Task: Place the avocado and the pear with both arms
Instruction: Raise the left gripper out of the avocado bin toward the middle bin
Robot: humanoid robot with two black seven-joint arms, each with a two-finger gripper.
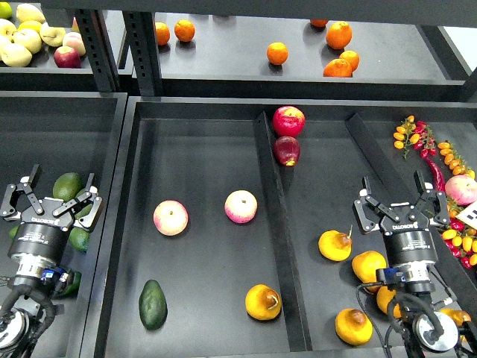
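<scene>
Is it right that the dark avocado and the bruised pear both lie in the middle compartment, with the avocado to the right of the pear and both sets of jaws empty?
Not quite. In the head view the avocado lies to the left of the pear, not the right. Both are in the middle compartment, and the left gripper and right gripper hold nothing, jaws open.

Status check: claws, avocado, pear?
Left claw open, empty. Right claw open, empty. Avocado and pear both lying in the middle tray, untouched. Two peaches nearby, not blocking.
</scene>
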